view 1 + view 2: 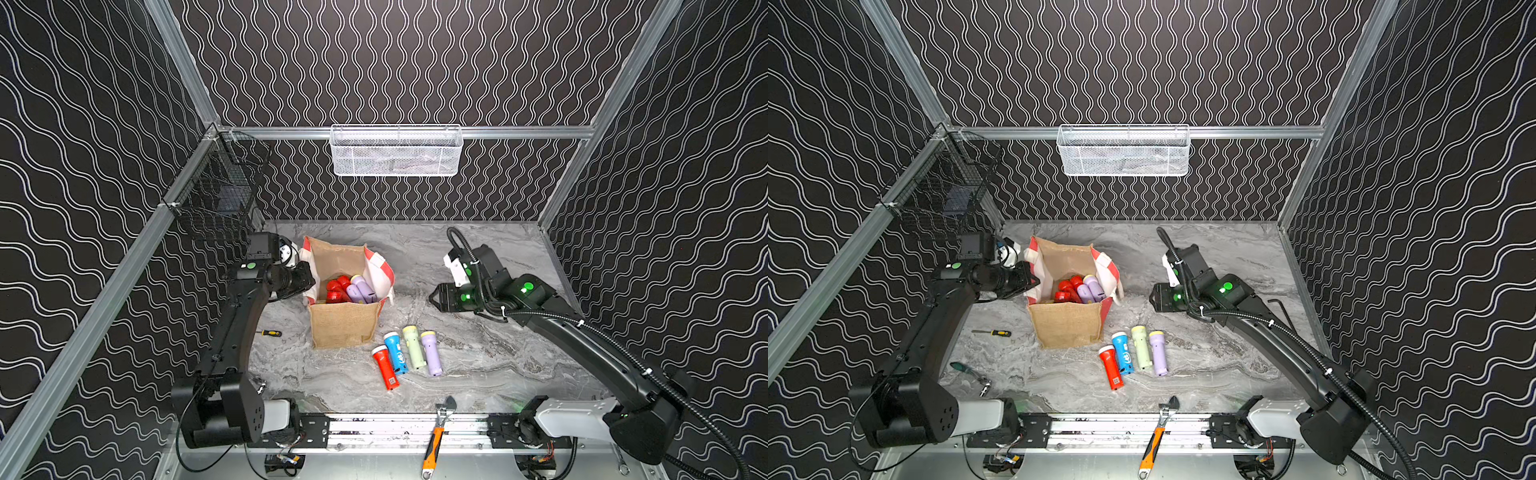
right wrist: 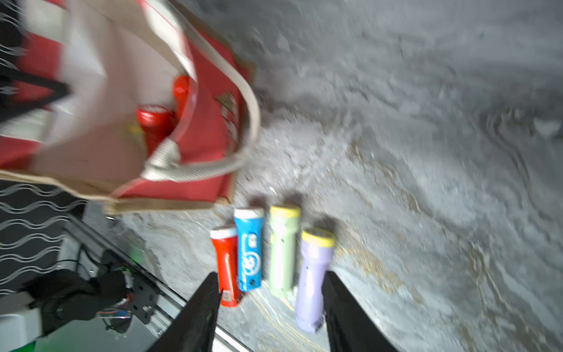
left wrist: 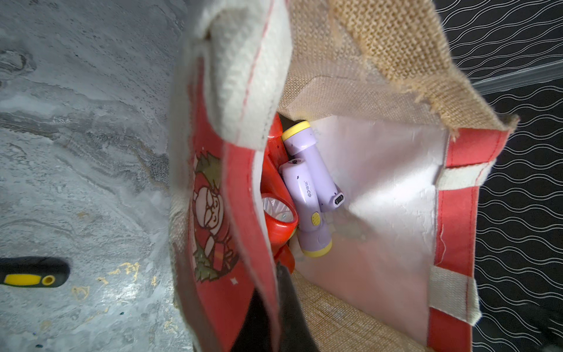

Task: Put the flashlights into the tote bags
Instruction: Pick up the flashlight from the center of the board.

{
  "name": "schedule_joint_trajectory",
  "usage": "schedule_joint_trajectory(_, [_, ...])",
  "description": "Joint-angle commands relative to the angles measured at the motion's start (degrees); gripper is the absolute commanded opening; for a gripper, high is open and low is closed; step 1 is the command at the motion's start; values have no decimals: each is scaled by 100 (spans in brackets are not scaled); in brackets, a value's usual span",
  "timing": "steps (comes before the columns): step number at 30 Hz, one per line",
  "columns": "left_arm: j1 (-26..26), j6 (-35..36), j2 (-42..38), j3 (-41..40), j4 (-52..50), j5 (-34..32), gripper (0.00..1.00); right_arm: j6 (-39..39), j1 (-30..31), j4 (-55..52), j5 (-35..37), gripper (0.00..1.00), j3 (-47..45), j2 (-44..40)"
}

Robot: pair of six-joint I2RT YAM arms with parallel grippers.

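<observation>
The burlap tote bag (image 1: 345, 328) stands open at mid-table, seen in both top views. Red flashlights (image 1: 337, 286) and lilac flashlights (image 1: 359, 289) lie inside it, also visible in the left wrist view as lilac flashlights (image 3: 307, 183) beside a red flashlight (image 3: 278, 219). My left gripper (image 1: 309, 282) is shut on the bag's left red-and-white panel (image 3: 240, 195), pinching its rim. On the table in front of the bag lie a red flashlight (image 1: 385, 368), a blue flashlight (image 1: 396, 353), a pale green flashlight (image 1: 414, 347) and a lilac flashlight (image 1: 431, 353). My right gripper (image 1: 434, 297) hangs open to the right of the bag, holding nothing, and the wrist view looks down on that row between its fingers (image 2: 207, 304).
A yellow-black screwdriver (image 1: 270, 333) lies left of the bag. An orange-handled wrench (image 1: 436, 432) rests on the front rail. A white mesh basket (image 1: 396, 151) hangs on the back wall and a black wire basket (image 1: 216, 195) on the left wall. A green-handled tool (image 1: 967, 370) lies front left.
</observation>
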Motion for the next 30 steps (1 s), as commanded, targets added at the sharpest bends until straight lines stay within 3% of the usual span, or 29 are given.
schedule_joint_trajectory(1, [16, 19, 50, 40, 154, 3, 3, 244, -5, -199, -202, 56, -394, -15])
schedule_joint_trajectory(13, [12, 0, 68, 84, 110, -36, 3, 548, 382, 526, -601, 59, -1959, -36])
schedule_joint_trajectory(25, [9, 26, -2, 49, 84, -80, 3, 478, 656, 571, 50, 57, -1905, 852])
schedule_joint_trajectory(30, [10, 25, 31, 56, 84, -86, 3, 490, 706, 703, -142, 59, -1896, 1063])
